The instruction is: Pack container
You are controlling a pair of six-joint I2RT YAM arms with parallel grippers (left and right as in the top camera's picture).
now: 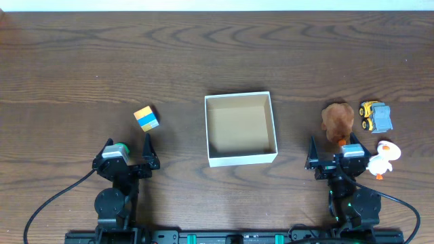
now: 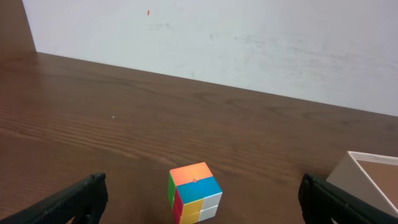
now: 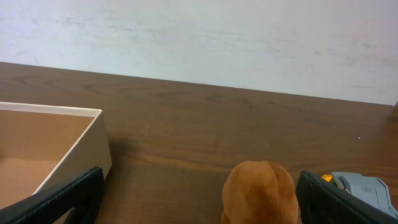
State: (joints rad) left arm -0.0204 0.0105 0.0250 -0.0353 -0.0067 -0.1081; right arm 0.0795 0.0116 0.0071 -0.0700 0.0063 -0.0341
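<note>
The container is a square white box with a tan inside, empty, at the table's middle; its corner shows in the left wrist view and its wall in the right wrist view. A coloured cube lies to its left, just ahead of my open left gripper, also seen in the left wrist view. A brown plush toy sits to the box's right, just ahead of my open right gripper, and shows in the right wrist view. Both grippers are empty.
A yellow and grey toy truck stands right of the plush toy; its edge shows in the right wrist view. A white duck toy lies beside the right gripper. A pale wall runs behind the table's far edge.
</note>
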